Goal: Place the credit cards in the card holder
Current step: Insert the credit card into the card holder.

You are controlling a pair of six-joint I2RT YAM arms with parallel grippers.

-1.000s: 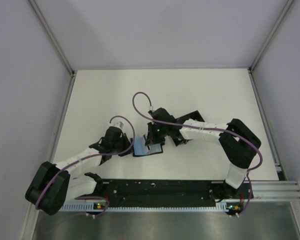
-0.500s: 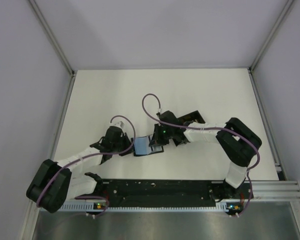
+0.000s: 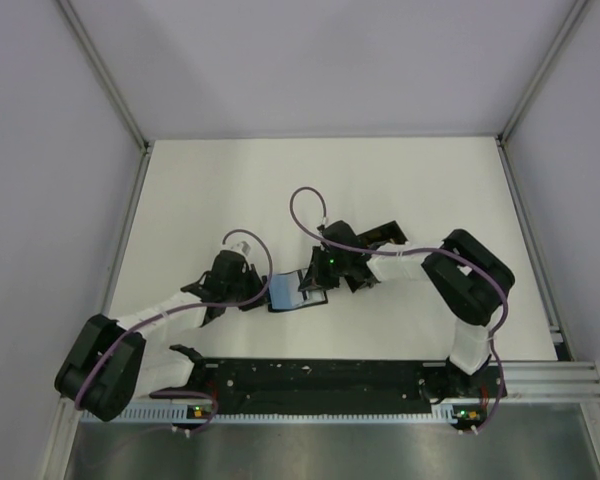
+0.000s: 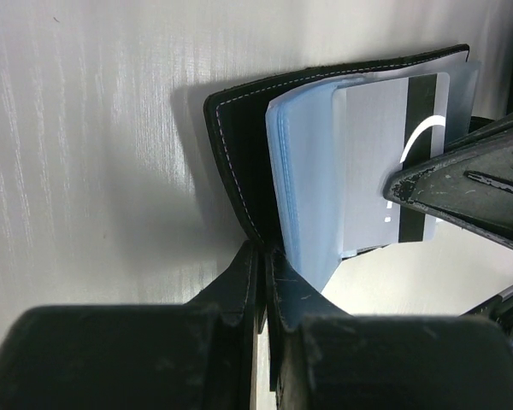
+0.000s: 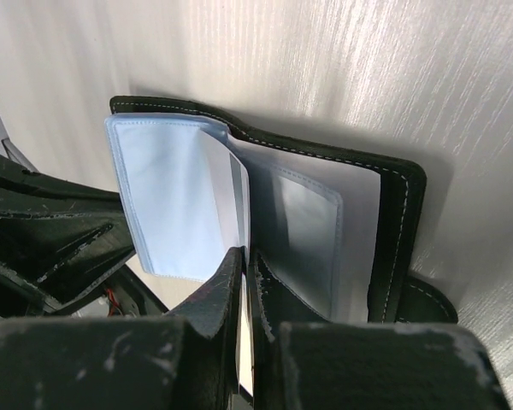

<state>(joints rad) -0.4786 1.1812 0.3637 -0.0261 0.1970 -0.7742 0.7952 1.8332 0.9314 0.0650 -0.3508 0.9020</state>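
Card holder (image 4: 239, 145) edge pinched in left hand (image 4: 261, 254).

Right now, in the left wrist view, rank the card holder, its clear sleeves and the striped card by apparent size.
1. card holder, its black cover reaching widest.
2. clear sleeves, almost as large; too close to be sure.
3. striped card, clearly smallest, one corner covered by the right gripper.

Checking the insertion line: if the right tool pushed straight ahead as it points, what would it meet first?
Probably the clear sleeves of the open card holder, just beyond its card.
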